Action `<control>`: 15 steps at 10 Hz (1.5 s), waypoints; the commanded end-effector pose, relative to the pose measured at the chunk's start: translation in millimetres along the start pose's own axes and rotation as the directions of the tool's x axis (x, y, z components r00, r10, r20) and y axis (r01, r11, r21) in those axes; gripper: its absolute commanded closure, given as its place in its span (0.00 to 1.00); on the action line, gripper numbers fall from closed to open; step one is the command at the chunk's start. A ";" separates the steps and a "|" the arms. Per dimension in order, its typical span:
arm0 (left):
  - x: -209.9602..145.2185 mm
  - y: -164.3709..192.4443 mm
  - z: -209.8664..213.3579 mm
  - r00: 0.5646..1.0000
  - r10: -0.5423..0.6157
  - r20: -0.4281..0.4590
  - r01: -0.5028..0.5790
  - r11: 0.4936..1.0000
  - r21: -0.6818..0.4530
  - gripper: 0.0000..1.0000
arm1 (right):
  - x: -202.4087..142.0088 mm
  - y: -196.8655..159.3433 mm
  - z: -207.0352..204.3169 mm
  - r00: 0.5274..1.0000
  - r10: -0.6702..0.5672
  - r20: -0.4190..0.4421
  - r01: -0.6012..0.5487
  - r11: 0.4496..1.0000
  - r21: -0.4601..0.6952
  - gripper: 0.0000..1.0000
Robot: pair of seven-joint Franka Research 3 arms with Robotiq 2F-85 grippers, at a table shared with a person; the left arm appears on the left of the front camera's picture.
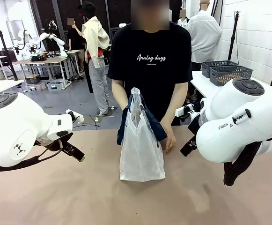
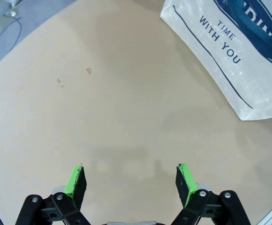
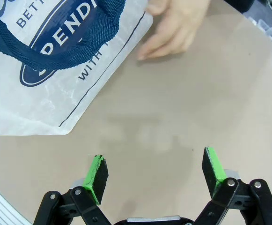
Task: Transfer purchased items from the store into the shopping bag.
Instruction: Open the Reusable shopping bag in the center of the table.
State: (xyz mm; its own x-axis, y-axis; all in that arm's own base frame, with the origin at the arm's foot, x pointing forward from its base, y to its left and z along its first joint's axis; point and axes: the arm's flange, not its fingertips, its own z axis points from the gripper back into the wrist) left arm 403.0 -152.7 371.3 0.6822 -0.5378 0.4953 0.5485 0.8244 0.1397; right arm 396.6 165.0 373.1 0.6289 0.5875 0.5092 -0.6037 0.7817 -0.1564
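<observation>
Left end effector (image 2: 131,176) and right end effector (image 3: 155,169) gape empty, flanking the shopping bag (image 1: 142,150), upright, long axis vertical.

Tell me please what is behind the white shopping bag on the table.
A person in a black T-shirt stands right behind the shopping bag, one hand on the table beside it. The bag covers the table edge there.

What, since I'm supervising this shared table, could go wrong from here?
The thin shopping bag stands upright with its top bunched; it could slump or tip when something is dropped in. The person's hand rests beside the bag, near the open right gripper, so a reach might brush it.
</observation>
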 end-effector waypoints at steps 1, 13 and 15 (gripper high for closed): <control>-0.4 1.4 0.0 1.000 0.003 0.000 -0.003 1.000 0.000 0.00 | 0.2 0.8 -0.1 1.000 0.002 0.000 -0.002 1.000 -0.001 0.00; 54.6 -20.5 67.3 0.994 0.107 -0.022 -0.109 0.959 -0.260 0.00 | 62.6 -9.3 75.3 1.000 0.009 -0.003 -0.008 0.981 0.194 0.00; 69.0 -26.8 77.8 0.996 0.086 0.013 -0.080 0.966 -0.247 0.00 | 84.1 -18.3 91.6 1.000 0.019 0.006 -0.020 0.986 0.168 0.00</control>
State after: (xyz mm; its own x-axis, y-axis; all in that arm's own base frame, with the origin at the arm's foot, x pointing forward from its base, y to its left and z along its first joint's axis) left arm 398.7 -194.2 466.5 0.7325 -0.4588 0.5030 0.5933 0.7925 -0.1412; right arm 410.8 179.4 490.9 0.6169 0.5833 0.5285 -0.6866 0.7271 -0.0010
